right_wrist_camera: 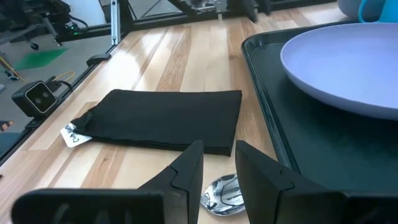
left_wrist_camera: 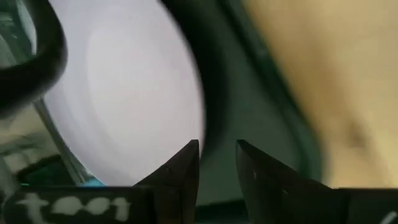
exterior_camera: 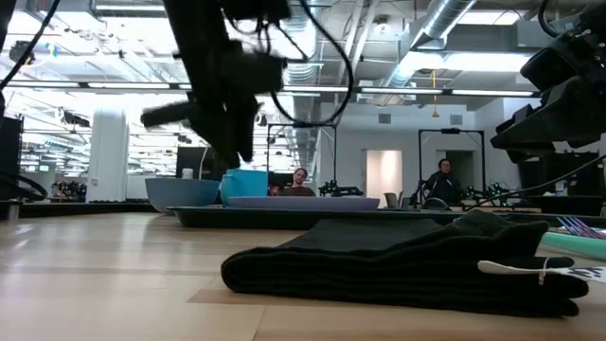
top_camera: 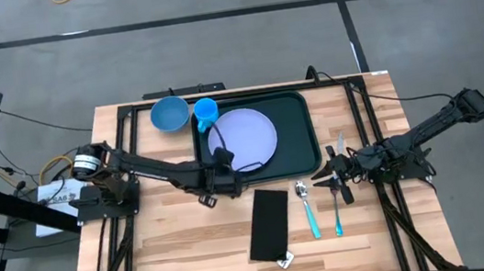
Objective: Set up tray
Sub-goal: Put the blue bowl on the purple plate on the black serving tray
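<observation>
The dark green tray (top_camera: 300, 138) lies at the table's far middle. A lavender plate (top_camera: 247, 137) rests flat on it, and a blue cup (top_camera: 206, 112) stands in its far left corner. My left gripper (left_wrist_camera: 217, 155) hovers open over the tray's near left rim (left_wrist_camera: 273, 106), beside the plate (left_wrist_camera: 124, 93), with nothing between its fingers. In the high view it shows at the plate's near left edge (top_camera: 227, 167). My right gripper (top_camera: 323, 179) waits to the right of the tray, a narrow empty gap between its fingers (right_wrist_camera: 219, 155).
A blue bowl (top_camera: 169, 114) stands on the table left of the tray. A folded black napkin (top_camera: 269, 223) with a white tag lies near the front. Two teal-handled utensils (top_camera: 312, 212) (top_camera: 337, 212) lie to its right, a spoon bowl (right_wrist_camera: 221, 190) just ahead of my right gripper.
</observation>
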